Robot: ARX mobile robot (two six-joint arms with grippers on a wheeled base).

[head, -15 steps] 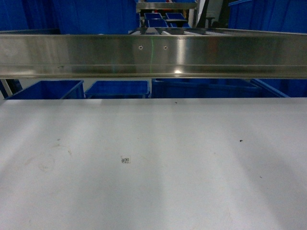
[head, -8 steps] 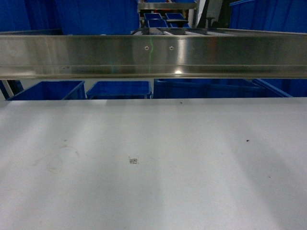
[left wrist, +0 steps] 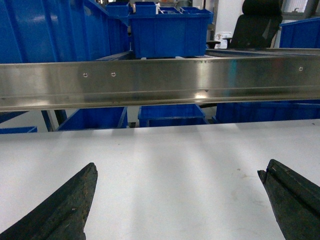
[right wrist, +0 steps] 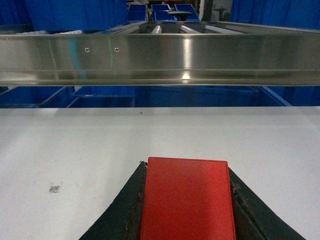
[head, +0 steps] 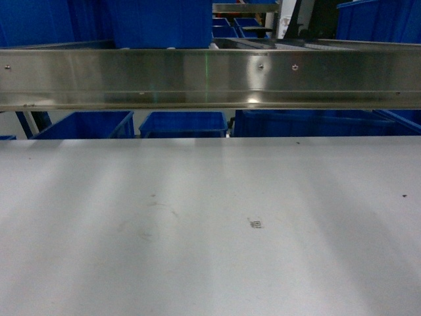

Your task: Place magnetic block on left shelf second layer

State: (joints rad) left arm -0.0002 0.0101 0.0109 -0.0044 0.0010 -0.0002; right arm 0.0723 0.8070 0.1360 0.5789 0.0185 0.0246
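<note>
The magnetic block point(right wrist: 186, 200), red and glossy, shows only in the right wrist view, where my right gripper point(right wrist: 185, 167) is shut on it with a dark finger against each side, above the white tabletop point(right wrist: 75, 145). My left gripper point(left wrist: 178, 170) is open and empty over the same tabletop. Ahead runs the stainless-steel front rail point(head: 210, 76) of a rack level; roller rails point(right wrist: 185, 29) and blue crates point(left wrist: 167, 30) lie behind it. I cannot tell whether this level is the left shelf second layer. Neither gripper shows in the head view.
More blue crates point(head: 184, 124) stand under the rail, beyond the table's far edge. A small printed marker point(head: 255, 224) sits on the tabletop. A black chair point(left wrist: 257, 22) stands behind the rack at the right.
The whole scene has slid to the right in the head view; the table marker and the rail's screws now sit farther right, so the camera has shifted left.
</note>
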